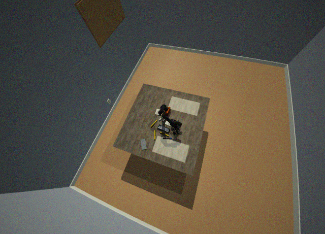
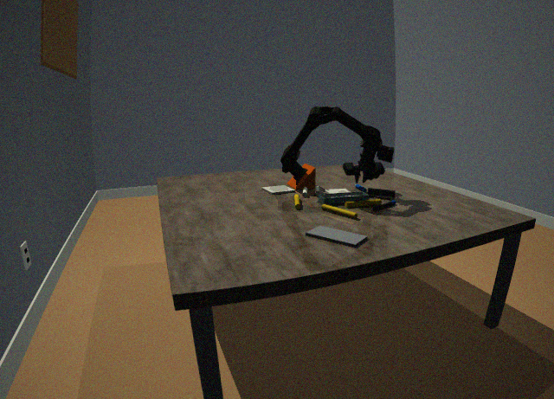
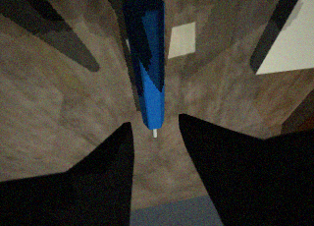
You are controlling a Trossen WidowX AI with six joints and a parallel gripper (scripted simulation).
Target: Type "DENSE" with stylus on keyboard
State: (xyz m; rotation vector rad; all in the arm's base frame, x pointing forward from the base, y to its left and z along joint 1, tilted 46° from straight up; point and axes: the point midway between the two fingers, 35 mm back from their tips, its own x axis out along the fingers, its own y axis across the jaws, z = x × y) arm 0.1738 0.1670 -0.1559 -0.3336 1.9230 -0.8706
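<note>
Stylus (image 1: 178,120) (image 2: 360,188) (image 3: 155,108) lies toward tabletop's (image 1: 131,124) (image 2: 223,234) (image 3: 88,133) right edge, top view. Gripper (image 1: 176,133) (image 2: 362,180) (image 3: 155,124) part-open, empty. Pickup step, typing on keyboard (image 1: 164,128) (image 2: 342,198) not begun. Next I'd align over barrel, lower, close firmly.

The keyboard (image 1: 163,128) (image 2: 342,198) is dark with paler keys and lies flat on the surface. The stylus (image 1: 178,120) (image 2: 360,188) (image 3: 154,108), blue-barrelled with a thin white tip, is ungripped and lies near the keyboard, apart from it.
</note>
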